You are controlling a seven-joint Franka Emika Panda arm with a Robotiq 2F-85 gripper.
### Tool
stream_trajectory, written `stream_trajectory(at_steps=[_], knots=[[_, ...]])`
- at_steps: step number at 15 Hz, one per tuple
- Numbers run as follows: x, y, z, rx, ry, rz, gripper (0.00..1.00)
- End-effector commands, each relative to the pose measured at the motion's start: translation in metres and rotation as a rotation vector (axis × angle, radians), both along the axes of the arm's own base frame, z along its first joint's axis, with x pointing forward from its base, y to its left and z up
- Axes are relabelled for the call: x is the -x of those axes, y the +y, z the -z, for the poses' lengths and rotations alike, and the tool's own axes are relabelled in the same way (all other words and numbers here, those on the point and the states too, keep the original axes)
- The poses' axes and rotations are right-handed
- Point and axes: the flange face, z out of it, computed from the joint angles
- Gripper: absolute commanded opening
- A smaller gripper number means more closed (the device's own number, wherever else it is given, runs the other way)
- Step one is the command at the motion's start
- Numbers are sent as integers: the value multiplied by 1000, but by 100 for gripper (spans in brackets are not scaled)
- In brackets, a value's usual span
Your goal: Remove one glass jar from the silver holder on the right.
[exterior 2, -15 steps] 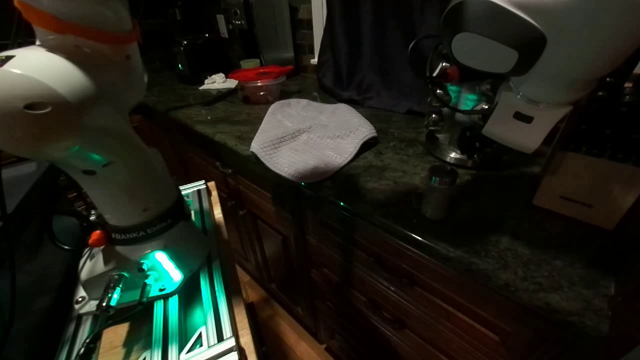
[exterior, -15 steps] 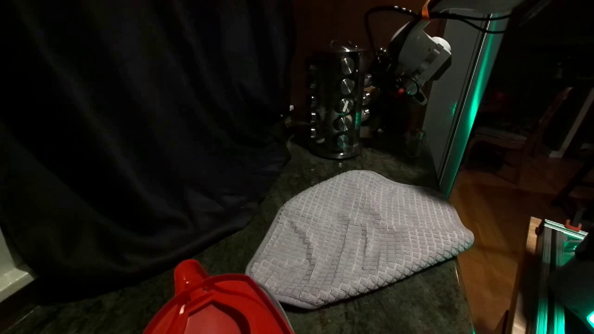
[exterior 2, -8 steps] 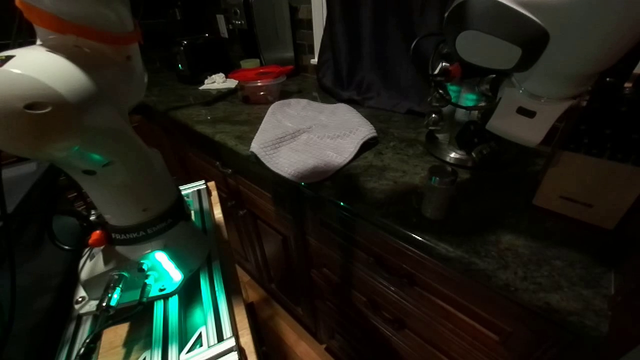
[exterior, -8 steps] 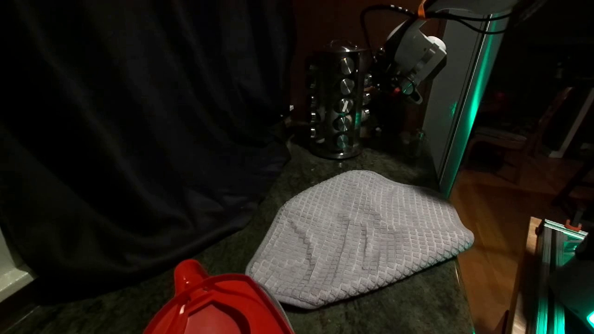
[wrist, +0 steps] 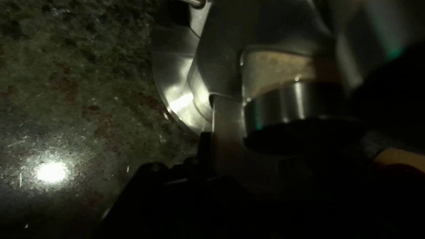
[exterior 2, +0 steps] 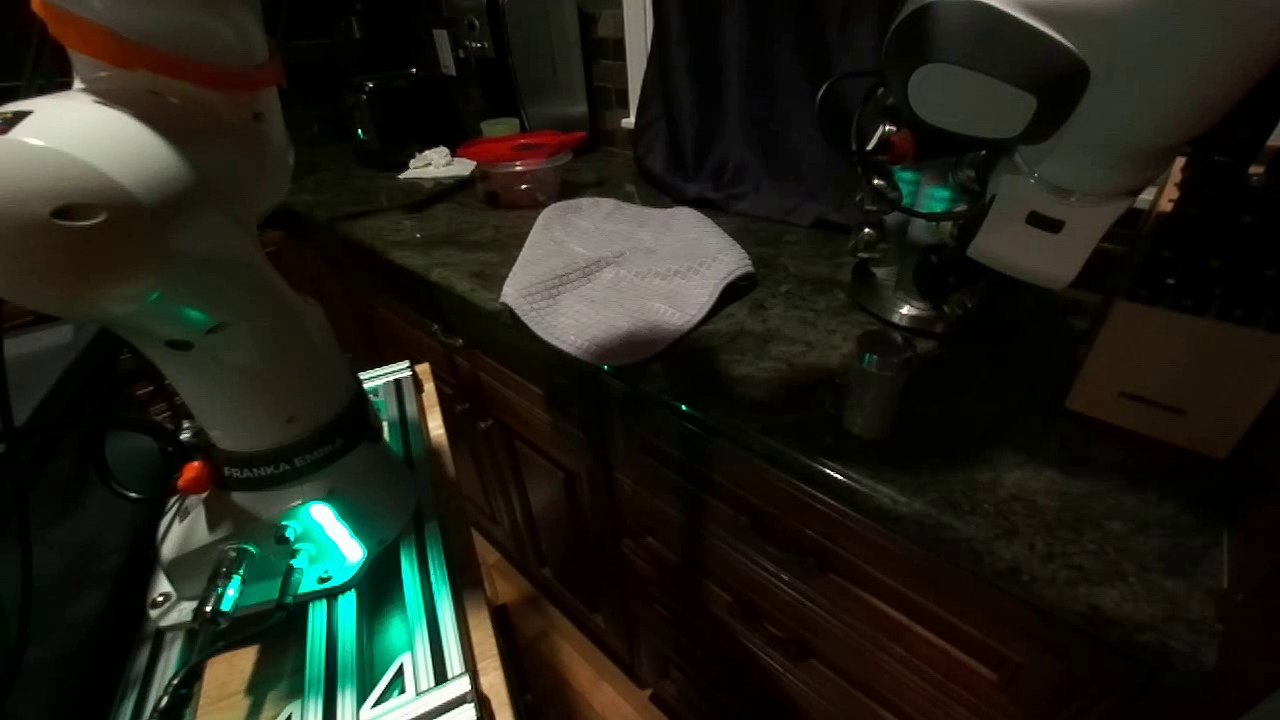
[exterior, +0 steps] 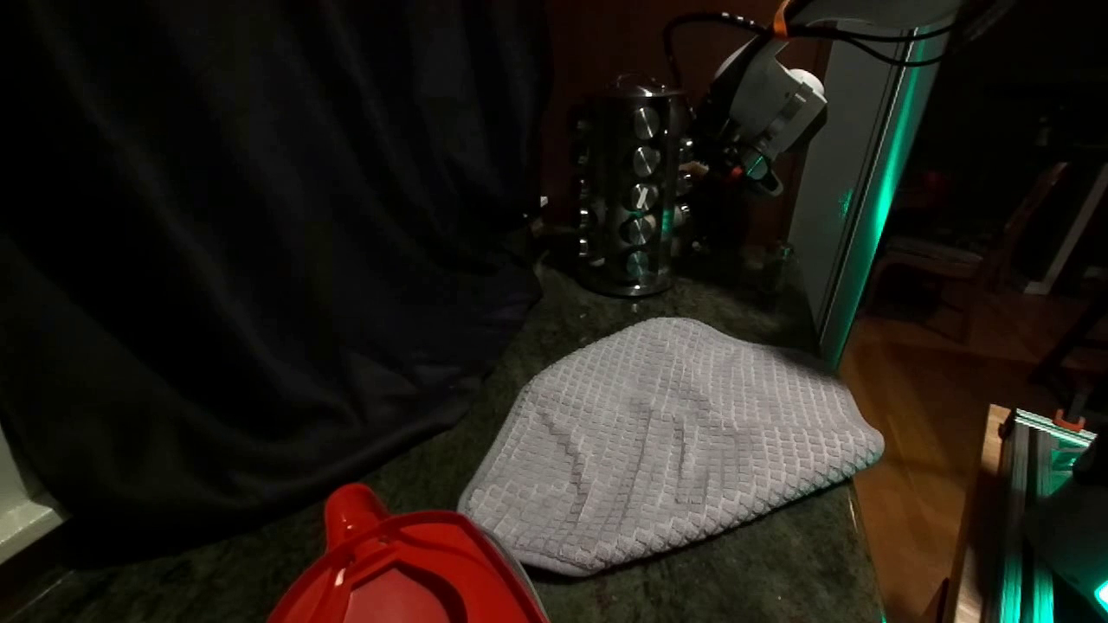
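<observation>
You have the pincer (exterior: 705, 154) close beside the silver holder (exterior: 639, 90), on the side where the arm (exterior: 770, 99) comes in. How far it is spread you cannot tell: in the wrist view one dark finger (wrist: 205, 147) shows left of centre, and everything to its right below the holder sinks into black. Whether anything sits in its grasp you cannot tell either.

In the wrist view, to the right of that finger, you see a glass jar (wrist: 295, 103) at the holder, its metal lid in front and tan contents showing through the glass behind it. The visible finger looks apart from this lid, with a smooth grey strip (wrist: 229, 122) between them; whether the finger touches the strip is too dark to judge.

In an exterior view, a column of five lids (exterior: 647, 161) faces outward on the holder. In an exterior view you also have a second jar (exterior 2: 878, 390) standing upright on the counter (exterior 2: 790, 330), near the holder's base but apart from it. The grey cloth (exterior: 675, 433) lies rumpled on the counter, well apart from your pincer.
</observation>
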Motion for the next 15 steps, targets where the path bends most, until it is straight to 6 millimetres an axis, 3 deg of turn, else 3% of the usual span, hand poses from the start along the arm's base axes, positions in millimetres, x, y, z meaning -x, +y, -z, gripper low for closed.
stream_trajectory(at_steps=[1,3,4,15], knots=[[2,-4,-2,34,14,-6,42],[4,-6,-5,51,18,-7,26],[5,-7,-7,64,20,-6,24],[10,-7,-22,92,49,32,24]])
